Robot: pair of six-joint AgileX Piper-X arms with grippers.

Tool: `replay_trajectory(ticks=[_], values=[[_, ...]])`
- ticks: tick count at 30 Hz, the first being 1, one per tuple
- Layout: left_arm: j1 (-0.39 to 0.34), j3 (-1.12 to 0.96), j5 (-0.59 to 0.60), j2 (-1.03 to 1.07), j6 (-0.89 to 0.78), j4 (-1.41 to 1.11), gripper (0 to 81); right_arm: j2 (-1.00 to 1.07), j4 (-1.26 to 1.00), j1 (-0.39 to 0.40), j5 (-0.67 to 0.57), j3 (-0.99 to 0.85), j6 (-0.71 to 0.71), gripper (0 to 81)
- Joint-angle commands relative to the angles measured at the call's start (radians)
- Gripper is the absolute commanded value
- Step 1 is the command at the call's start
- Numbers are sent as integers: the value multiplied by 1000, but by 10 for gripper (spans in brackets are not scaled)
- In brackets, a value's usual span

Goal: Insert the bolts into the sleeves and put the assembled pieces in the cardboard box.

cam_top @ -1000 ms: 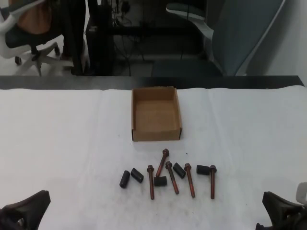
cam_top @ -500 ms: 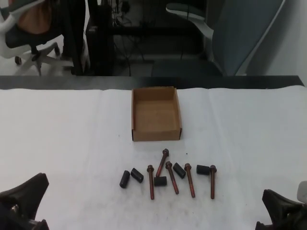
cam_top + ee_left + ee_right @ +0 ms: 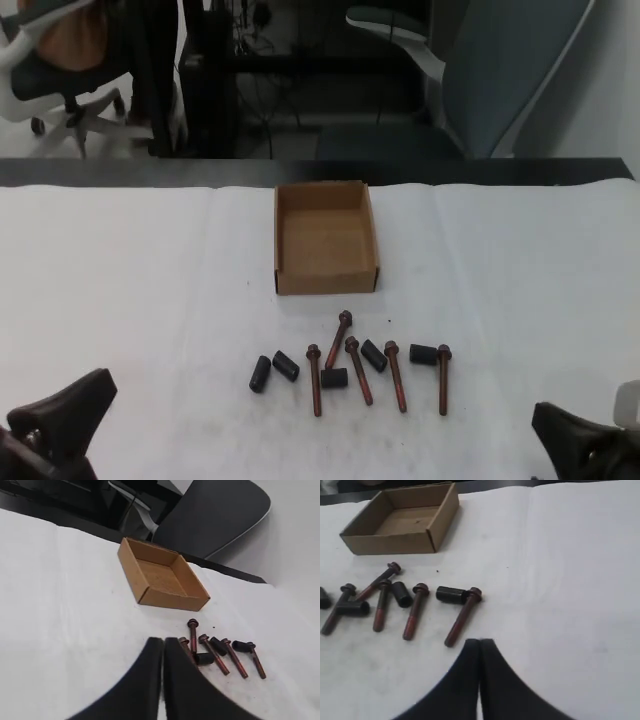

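My left pincer (image 3: 163, 645) and right pincer (image 3: 479, 642) hang low over the near edge of the white counter (image 3: 570, 555), both clenched on nothing. Nearest, just ahead of the right pincer, lies a coppery-red steel bolt (image 3: 462, 617). It points away from me, its head touching a short black cylindrical sleeve (image 3: 450, 594). Beyond the scattered parts stands the open brown cardboard box (image 3: 385, 543).

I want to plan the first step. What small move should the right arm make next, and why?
Probably open the right gripper and advance toward the nearest bolt: the gripper is shut, and that bolt lies loose, its head beside a sleeve, not inserted.
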Motion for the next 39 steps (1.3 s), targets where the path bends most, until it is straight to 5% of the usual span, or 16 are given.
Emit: replay_trajectory(ticks=[1,8,14,16,18,20,24,27,31,39], values=[[-20,-8,22,-5,37,7,18,-2,-16,-6,-96,-10,6,0],[-150,-8,-11,-5,277,7,18,-2,-3,-6,-132,-10,-42,0],[-329,-8,-216,-5,143,-80,18,-2,15,-1,-266,-64,-16,35],[-413,-8,-316,21,150,-45,7,12,89,-1,-212,-130,-17,204],[-482,-36,-386,83,165,-19,92,45,171,-1,-118,-203,-23,434],[-552,-81,-478,178,182,8,248,114,251,-1,-16,-273,-28,547],[-630,-204,-570,474,173,12,472,313,317,-1,20,-391,-31,455],[-626,-357,-558,728,198,22,473,485,317,-1,27,-473,-17,379],[-625,-592,-562,1047,285,150,473,699,317,-19,50,-571,12,378],[-625,-916,-587,1427,369,406,473,1020,307,-59,-25,-729,136,486]])
